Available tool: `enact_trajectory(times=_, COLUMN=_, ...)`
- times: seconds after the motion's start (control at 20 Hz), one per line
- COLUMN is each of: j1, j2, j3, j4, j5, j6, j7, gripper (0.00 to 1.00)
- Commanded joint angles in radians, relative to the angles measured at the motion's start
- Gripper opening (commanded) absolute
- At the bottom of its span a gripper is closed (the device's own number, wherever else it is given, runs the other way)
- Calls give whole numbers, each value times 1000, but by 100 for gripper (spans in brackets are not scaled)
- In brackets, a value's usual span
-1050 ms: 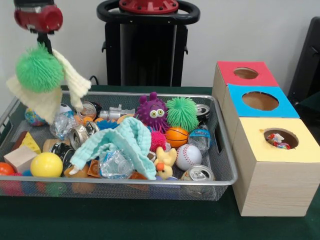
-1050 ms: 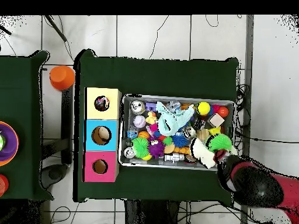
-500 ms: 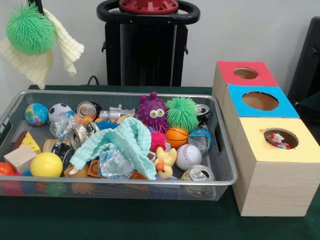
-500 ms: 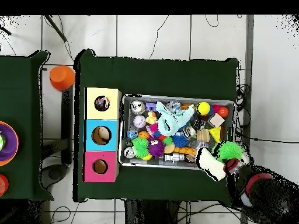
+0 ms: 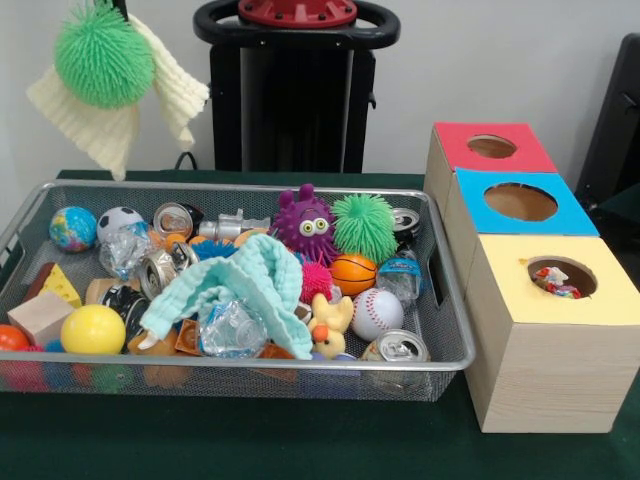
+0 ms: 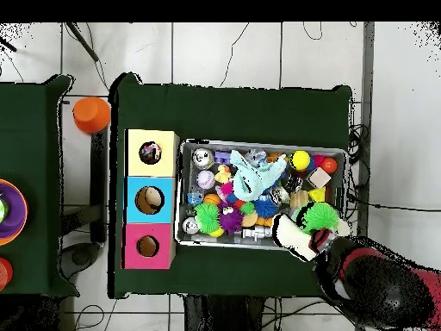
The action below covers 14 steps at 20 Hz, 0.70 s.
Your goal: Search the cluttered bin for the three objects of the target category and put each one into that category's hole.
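A green spiky ball (image 5: pixel 104 55) and a cream knitted cloth (image 5: pixel 90 125) hang together high above the left end of the wire bin (image 5: pixel 250 188). Only a dark tip of my gripper (image 5: pixel 118 8) shows at the top edge, just over the ball. Seen from overhead, the ball (image 6: pixel 320 218) and cloth (image 6: pixel 291 237) sit at the bin's near right corner, in front of my red and black arm (image 6: pixel 370 289). A second green spiky ball (image 5: pixel 365 227) lies in the bin beside a purple monster toy (image 5: pixel 305 222).
Three boxes stand right of the bin, with a red-topped hole (image 5: pixel 492 147), a blue-topped hole (image 5: pixel 520 202) and a yellow-topped hole (image 5: pixel 560 275) holding something. In the bin lie a mint cloth (image 5: pixel 240 285), a baseball (image 5: pixel 376 313), cans and balls. An orange cup (image 6: pixel 91 113) stands apart.
The green ball and cream cloth rose from just over the bin's left end to the top of the front view, then drifted a little to the right there.
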Motion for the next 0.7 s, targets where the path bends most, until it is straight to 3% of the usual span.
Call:
enact_trajectory(times=0.05, j1=30, j2=14, j3=17, j4=14, j5=-64, j6=89, j7=-204, gripper=0)
enact_trajectory(times=0.7, j1=32, j2=17, j3=9, j4=28, j5=-74, j6=63, j7=-205, gripper=0)
